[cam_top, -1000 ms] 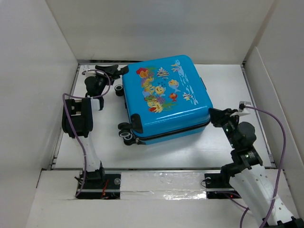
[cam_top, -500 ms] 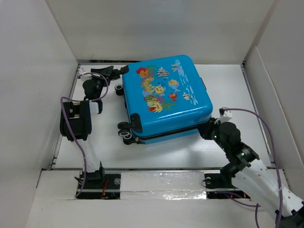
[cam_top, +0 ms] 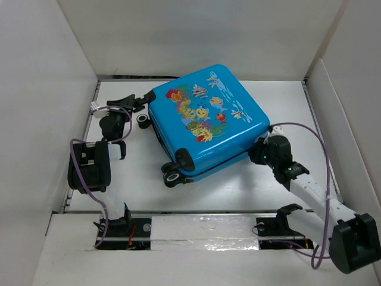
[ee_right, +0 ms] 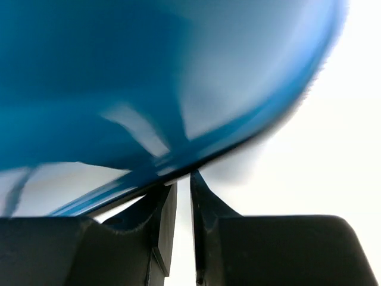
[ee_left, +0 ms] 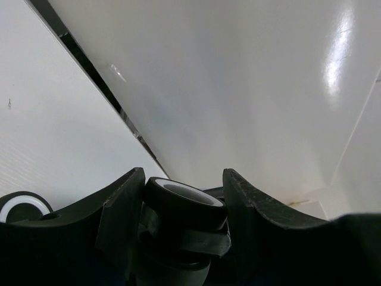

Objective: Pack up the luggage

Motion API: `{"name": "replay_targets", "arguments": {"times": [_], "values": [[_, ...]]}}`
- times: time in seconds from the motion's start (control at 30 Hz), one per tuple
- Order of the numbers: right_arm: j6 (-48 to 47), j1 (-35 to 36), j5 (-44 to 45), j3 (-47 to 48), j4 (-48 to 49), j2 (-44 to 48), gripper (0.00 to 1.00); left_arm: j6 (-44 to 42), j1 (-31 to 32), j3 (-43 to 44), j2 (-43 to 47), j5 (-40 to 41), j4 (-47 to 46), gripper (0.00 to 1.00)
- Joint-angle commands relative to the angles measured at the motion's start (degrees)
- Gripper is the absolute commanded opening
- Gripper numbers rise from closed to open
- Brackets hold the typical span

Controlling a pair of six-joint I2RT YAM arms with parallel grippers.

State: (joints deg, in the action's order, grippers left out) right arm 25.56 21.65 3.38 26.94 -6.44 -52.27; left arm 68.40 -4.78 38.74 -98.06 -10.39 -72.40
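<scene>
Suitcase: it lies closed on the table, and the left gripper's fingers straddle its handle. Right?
No. The left wrist view shows a wheel, not a handle, between the fingers of the left gripper. The suitcase does lie closed on the table.

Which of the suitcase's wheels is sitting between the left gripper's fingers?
The far-corner wheel, filling the gap between the left gripper's fingers; the near-corner wheels sit well away from it.
</scene>
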Motion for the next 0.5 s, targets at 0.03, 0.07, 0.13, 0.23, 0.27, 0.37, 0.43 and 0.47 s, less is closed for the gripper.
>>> {"name": "replay_targets", "arguments": {"times": [0.03,0.07,0.13,0.23,0.27,0.37,0.43,0.47], "values": [[-4.63,-8.63,-8.53,8.64,18.74,-9.29,0.23,3.40,2.75,-6.72,2.17,-6.57,-15.65,0.00],[-5.08,-9.16,-10.04,11.09,18.13,-11.69,0.23,3.67,3.54,-8.14,2.61,-6.22,-16.54,0.00],[-6.31,-9.17,-12.16,17.67,16.11,-15.82,0.23,4.02,4.16,-12.61,4.71,-5.08,-18.30,0.00],[-4.66,-9.17,-15.14,21.13,21.36,-22.16,0.23,3.41,4.16,-17.45,8.75,-4.20,-18.22,0.00],[-4.38,-9.17,-15.94,23.66,22.07,-25.30,0.23,3.06,4.16,-18.43,9.98,-3.94,-17.78,0.00],[-5.17,-8.03,-16.91,29.38,21.02,-29.19,0.23,1.48,4.78,-21.86,15.52,-2.09,-13.66,0.00],[-5.00,-8.03,-17.79,30.89,21.38,-31.31,0.23,0.25,6.62,-23.96,20.35,0.28,-9.79,0.00],[-5.17,-8.03,-18.31,31.33,21.12,-31.49,0.23,-0.98,7.14,-24.58,22.37,1.16,-8.47,0.00]]}}
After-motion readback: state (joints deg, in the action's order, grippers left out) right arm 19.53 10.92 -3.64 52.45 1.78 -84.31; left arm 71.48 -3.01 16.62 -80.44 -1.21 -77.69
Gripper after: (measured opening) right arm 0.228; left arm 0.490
